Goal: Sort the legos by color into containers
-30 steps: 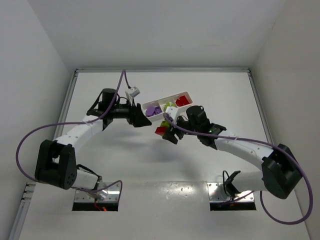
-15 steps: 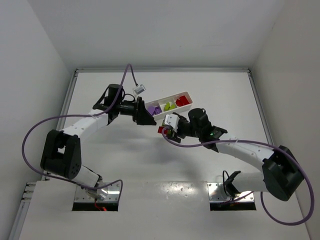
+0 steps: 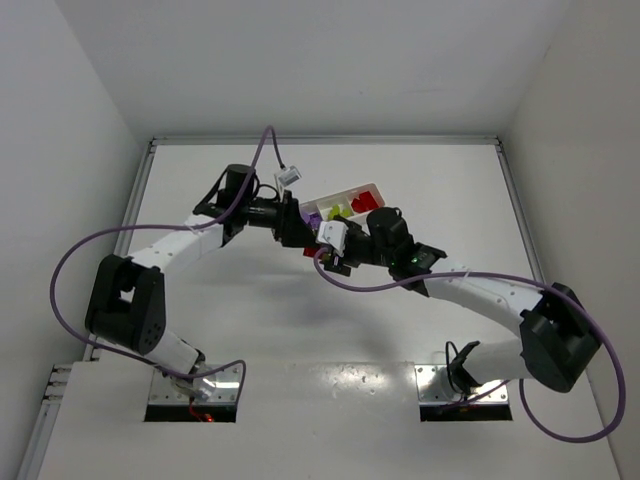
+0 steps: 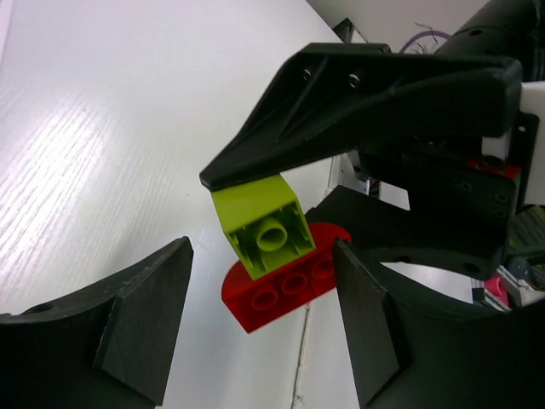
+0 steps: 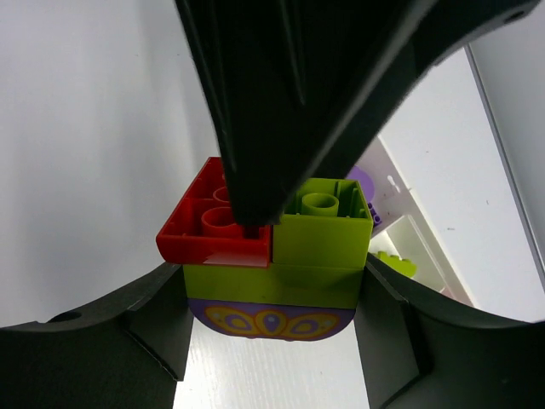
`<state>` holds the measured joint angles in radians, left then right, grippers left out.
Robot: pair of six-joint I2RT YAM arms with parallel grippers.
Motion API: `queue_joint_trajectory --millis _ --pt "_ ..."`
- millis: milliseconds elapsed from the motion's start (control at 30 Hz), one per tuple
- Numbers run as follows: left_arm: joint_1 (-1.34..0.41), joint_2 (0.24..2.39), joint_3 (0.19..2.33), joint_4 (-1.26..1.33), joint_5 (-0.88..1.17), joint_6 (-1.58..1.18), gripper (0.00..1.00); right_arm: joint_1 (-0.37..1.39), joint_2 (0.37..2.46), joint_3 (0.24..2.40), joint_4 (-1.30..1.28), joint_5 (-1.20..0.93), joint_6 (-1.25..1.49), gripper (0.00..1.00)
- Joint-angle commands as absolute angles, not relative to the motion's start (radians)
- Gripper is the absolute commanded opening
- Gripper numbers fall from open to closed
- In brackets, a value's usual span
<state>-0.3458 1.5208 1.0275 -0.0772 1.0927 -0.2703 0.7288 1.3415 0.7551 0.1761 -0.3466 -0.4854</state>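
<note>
Right gripper (image 5: 272,290): pinching the brick cluster (image 5: 272,256); its two fingers (image 5: 162,315) press against the cluster's opposite sides, low in the right wrist view.
Brick cluster: a red brick (image 5: 213,230) and a yellow-green brick (image 5: 319,234) side by side on a longer yellow-green base, with a patterned purple piece (image 5: 271,321) beneath.
Cluster location: off the table (image 3: 300,330), centre of the overhead frame, just below and left of the tray (image 3: 350,190).
Left gripper (image 4: 260,290): spread; its fingers (image 4: 145,324) stand at lower left and lower right of its own view, the bricks between them. Clear gap on the left side. On the right, cannot tell whether the red brick touches the finger.
Meeting point: the two grippers come tip to tip at frame centre in the overhead view. One left finger fills the top of the right wrist view, its end at the seam between the red and yellow-green bricks.
Tray: upper centre of the overhead frame, slanted, right end higher.
Tray contents: purple legos (image 3: 312,215) in the left compartment, yellow-green legos (image 3: 338,211) in the middle, red legos (image 3: 365,203) in the right.
</note>
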Motion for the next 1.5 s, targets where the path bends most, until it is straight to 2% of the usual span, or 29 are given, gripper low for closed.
queue_joint_trajectory --millis 0,133,267,533,767,1367,1467 --pt "-0.36 1.523 1.072 -0.061 1.063 -0.256 0.72 0.747 1.342 0.799 0.206 -0.367 -0.5 0.0" --pt "-0.36 1.543 1.081 -0.061 1.052 -0.256 0.72 0.756 1.351 0.808 0.196 -0.367 -0.5 0.0" --pt "-0.37 1.552 1.091 -0.061 1.052 -0.256 0.68 0.775 1.351 0.808 0.196 -0.367 -0.509 0.0" --pt "-0.379 1.583 1.123 -0.061 1.075 -0.256 0.68 0.784 1.332 0.789 0.196 -0.367 -0.518 0.0" --pt "-0.379 1.601 1.132 -0.052 1.157 -0.265 0.75 0.784 1.31 0.77 0.196 -0.357 -0.518 0.0" --pt "-0.379 1.601 1.152 -0.043 1.227 -0.285 0.78 0.784 1.292 0.742 0.178 -0.336 -0.518 0.0" --pt "-0.379 1.601 1.152 -0.043 1.203 -0.276 0.69 0.784 1.302 0.752 0.187 -0.315 -0.518 0.0"
